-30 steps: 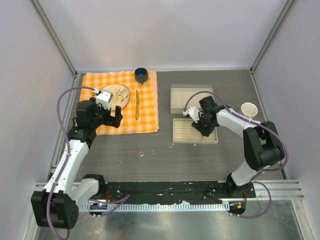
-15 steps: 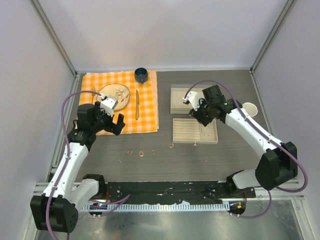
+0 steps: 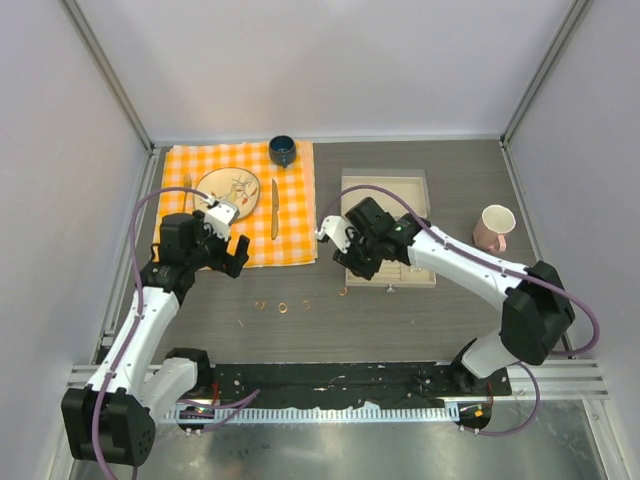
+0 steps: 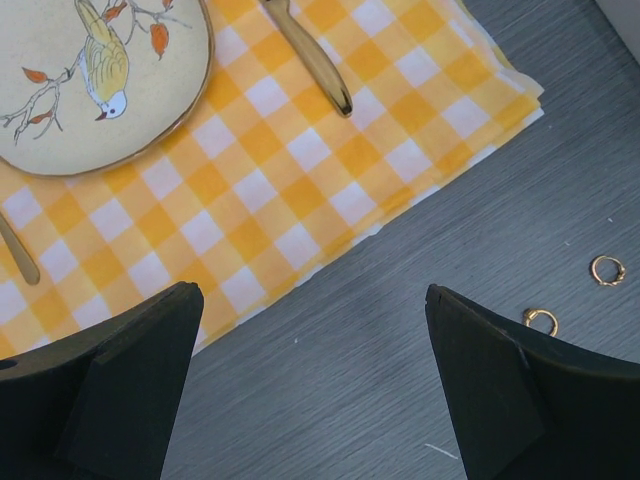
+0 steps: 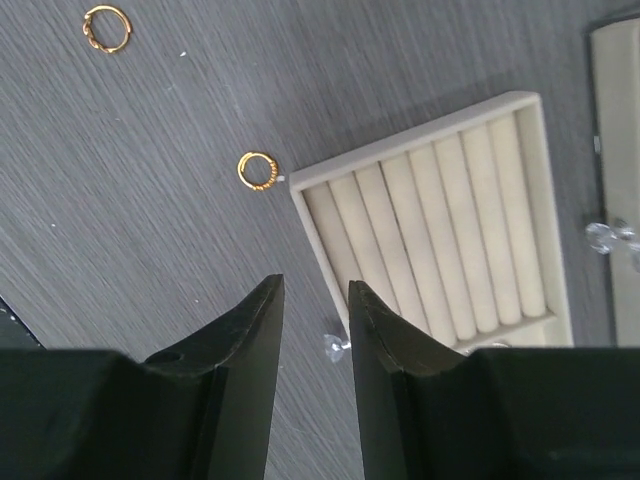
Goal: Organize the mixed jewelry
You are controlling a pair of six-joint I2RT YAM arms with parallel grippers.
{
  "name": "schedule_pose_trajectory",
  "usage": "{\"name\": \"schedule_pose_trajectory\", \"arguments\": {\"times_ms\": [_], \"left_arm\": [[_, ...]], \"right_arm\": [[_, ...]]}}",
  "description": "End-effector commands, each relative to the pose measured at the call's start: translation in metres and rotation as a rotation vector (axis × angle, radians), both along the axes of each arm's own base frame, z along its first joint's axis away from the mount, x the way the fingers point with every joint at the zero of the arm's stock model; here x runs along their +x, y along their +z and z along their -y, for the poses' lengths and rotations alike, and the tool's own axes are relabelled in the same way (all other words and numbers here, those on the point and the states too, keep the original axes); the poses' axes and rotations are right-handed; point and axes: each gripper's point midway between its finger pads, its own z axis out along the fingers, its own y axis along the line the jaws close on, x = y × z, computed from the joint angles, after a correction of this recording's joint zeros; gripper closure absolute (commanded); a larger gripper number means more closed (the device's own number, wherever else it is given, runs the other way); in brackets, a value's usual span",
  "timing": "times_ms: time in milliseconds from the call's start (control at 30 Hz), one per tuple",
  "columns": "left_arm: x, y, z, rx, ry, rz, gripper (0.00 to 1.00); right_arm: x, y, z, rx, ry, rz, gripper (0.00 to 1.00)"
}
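Observation:
Several small gold rings (image 3: 283,308) lie in a loose row on the dark table in front of the checked cloth, one ring (image 3: 343,292) near the ribbed tray's corner. In the right wrist view two rings (image 5: 258,171) lie left of the ribbed beige tray (image 5: 440,240), and a clear bead (image 5: 335,345) lies between my fingertips' line of sight. My right gripper (image 5: 315,285) is slightly open and empty, above the tray's left edge (image 3: 350,262). My left gripper (image 4: 310,295) is wide open and empty over the cloth's front edge (image 3: 225,258), with two rings (image 4: 540,320) to its right. No silver hoop shows.
An orange checked cloth (image 3: 290,240) carries a bird plate (image 3: 228,187), a knife (image 3: 274,208) and a fork. A blue cup (image 3: 282,150) stands on its back edge. A second beige tray (image 3: 385,190) lies behind the ribbed one. A pink mug (image 3: 492,228) stands at the right.
My right arm has swung left from over the trays to the ribbed tray's left edge, uncovering the pink mug. My left gripper has drifted slightly toward the cloth's front edge.

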Motion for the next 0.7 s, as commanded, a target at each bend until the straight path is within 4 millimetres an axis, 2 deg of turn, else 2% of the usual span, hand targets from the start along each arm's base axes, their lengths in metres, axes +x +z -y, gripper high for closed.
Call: {"name": "schedule_pose_trajectory", "arguments": {"times_ms": [0, 167, 300, 500, 667], "left_arm": [[0.011, -0.002, -0.008, 0.03, 0.045, 0.038, 0.0], [0.005, -0.012, -0.003, 0.028, 0.002, 0.004, 0.0], [-0.004, -0.024, 0.002, 0.034, -0.054, -0.031, 0.0], [-0.002, -0.033, -0.007, 0.079, -0.023, -0.015, 0.0], [-0.001, -0.036, -0.009, 0.088, -0.021, -0.015, 0.0]], "right_arm": [[-0.005, -0.006, -0.027, 0.066, 0.002, -0.036, 0.62], [-0.01, -0.023, -0.042, 0.065, 0.024, -0.053, 0.61], [-0.01, -0.021, -0.058, 0.085, 0.044, -0.045, 0.61], [-0.02, -0.023, -0.085, 0.098, 0.103, -0.033, 0.61], [-0.017, -0.029, -0.088, 0.079, 0.082, -0.024, 0.63]]}}
